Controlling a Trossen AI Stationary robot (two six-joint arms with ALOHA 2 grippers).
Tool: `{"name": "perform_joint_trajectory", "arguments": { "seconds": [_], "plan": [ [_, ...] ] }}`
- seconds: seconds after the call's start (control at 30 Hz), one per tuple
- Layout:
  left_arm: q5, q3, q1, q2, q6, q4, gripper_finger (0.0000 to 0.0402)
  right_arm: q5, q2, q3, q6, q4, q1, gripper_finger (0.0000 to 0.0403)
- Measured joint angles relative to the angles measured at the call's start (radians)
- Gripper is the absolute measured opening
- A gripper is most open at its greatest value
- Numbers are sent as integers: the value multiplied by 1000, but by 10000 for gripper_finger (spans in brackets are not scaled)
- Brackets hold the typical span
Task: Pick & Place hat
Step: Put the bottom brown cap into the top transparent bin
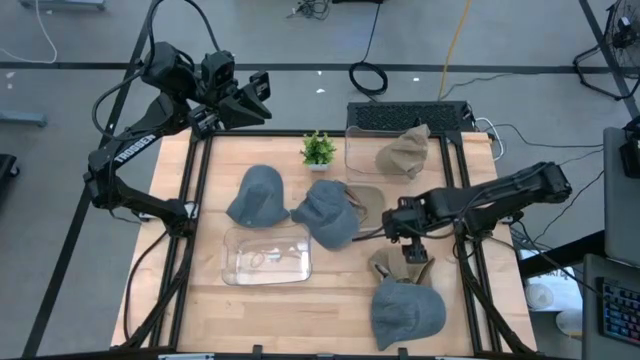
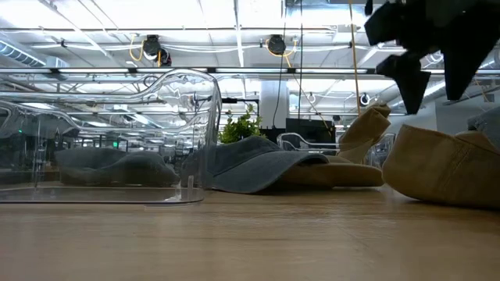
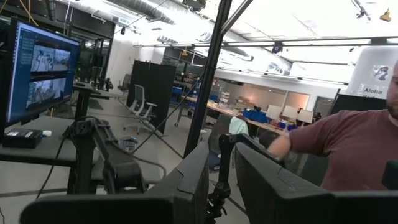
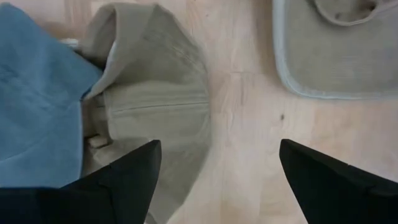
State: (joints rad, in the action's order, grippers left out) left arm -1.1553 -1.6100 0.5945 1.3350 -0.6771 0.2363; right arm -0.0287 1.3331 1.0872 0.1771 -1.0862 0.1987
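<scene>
Several hats lie on the wooden table. A tan hat [image 1: 393, 264] lies at the near right, partly under a blue-grey hat [image 1: 405, 310]. My right gripper [image 1: 412, 250] hangs open just above the tan hat [image 4: 155, 106], fingers pointing down, touching nothing; the low view shows it [image 2: 426, 74] above the hat [image 2: 445, 168]. A blue cap [image 1: 328, 212] lies on a tan cap [image 1: 365, 200] at mid-table. A blue-grey bucket hat [image 1: 258, 193] lies to the left. My left gripper [image 1: 258, 95] is slightly open, raised beyond the far left corner.
An empty clear container [image 1: 267, 255] stands at the near middle. A second clear container at the far right holds a tan hat [image 1: 403, 152]. A small green plant [image 1: 319, 149] stands at the far middle. A person in a red shirt [image 3: 348, 149] is beyond the table.
</scene>
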Motion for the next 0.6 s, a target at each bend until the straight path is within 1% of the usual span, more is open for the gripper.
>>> {"name": "perform_joint_trajectory", "arguments": {
  "seconds": [0.4, 0.6],
  "plan": [
    [0, 0, 0, 0, 13, 0, 85, -2, 0, -130, -7, 161, 0, 314],
    [0, 0, 0, 0, 16, 0, 85, 4, 0, -189, -7, 254, 20, 314]
  ]
}}
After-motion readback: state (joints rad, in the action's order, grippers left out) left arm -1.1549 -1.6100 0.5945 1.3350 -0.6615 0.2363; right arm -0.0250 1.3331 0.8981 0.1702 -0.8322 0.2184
